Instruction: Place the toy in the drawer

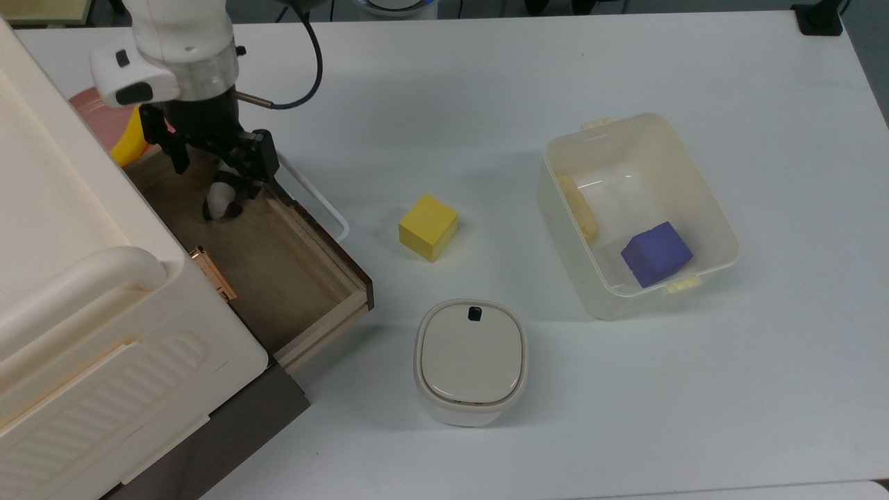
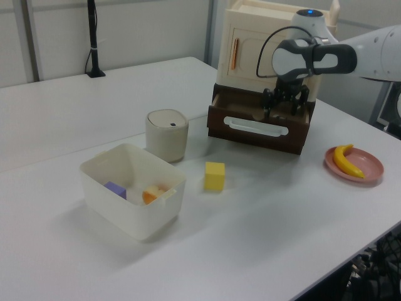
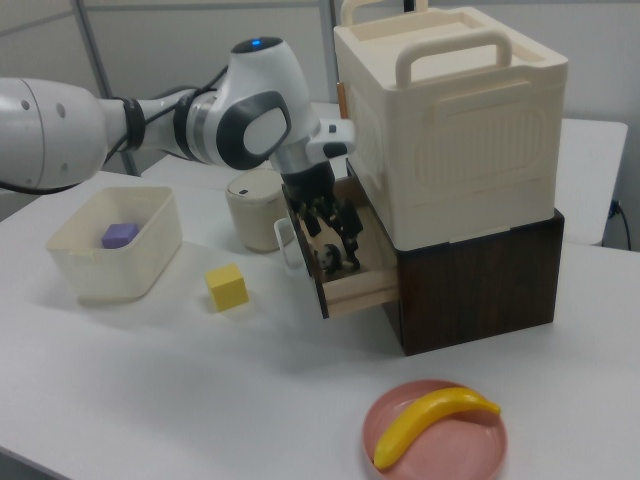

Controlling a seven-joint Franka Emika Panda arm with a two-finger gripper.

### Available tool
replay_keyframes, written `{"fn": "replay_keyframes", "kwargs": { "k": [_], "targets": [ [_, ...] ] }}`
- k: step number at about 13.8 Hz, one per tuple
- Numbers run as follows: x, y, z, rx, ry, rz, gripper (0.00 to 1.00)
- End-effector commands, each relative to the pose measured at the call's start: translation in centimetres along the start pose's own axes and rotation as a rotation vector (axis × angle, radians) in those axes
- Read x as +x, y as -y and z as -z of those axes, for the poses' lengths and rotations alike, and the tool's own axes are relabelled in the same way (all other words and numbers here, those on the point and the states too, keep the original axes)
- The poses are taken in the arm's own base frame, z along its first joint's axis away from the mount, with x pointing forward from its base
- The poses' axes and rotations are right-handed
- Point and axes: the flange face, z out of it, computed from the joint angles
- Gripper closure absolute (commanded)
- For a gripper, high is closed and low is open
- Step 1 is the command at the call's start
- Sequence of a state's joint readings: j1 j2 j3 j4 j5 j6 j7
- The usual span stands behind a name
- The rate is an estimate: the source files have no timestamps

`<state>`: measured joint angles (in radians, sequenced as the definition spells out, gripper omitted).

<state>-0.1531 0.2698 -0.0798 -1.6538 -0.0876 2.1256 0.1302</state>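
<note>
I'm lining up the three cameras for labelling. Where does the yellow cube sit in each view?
Top view: yellow cube near the centre, right of the drawer.
Left view: cube at centre, below the drawer.
Right view: cube lower left, left of the drawer.
Shared landmark: the open drawer.

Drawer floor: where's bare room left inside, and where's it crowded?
The drawer is crowded at the top view's upper end: the open gripper hangs over the toy, which lies on the wood floor there. Bare floor runs from below the toy to the lower end by the copper latch. Outside, bare table lies between the yellow cube and the plastic bin.
</note>
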Motion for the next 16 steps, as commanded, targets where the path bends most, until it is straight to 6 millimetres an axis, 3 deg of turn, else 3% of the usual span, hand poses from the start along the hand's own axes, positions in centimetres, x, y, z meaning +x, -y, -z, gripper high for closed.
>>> {"fn": "replay_keyframes", "kwargs": {
  "k": [1,3,5,8,10,11,16],
  "targets": [
    [-0.1,0.7,6.7,0.028,-0.013,-0.054,0.0],
    [-1.1,2.7,10.0,0.073,-0.008,-0.037,0.0],
    [-4.1,4.7,14.0,0.09,0.07,0.0,0.0],
    [-7.3,7.1,17.5,0.091,0.12,0.083,0.0],
    [-7.7,7.4,15.8,0.091,0.149,0.182,0.0],
    [-8.2,8.7,15.3,0.095,0.156,0.232,0.0],
    [-8.4,9.2,15.4,0.097,0.159,0.24,0.0]
  ]
}}
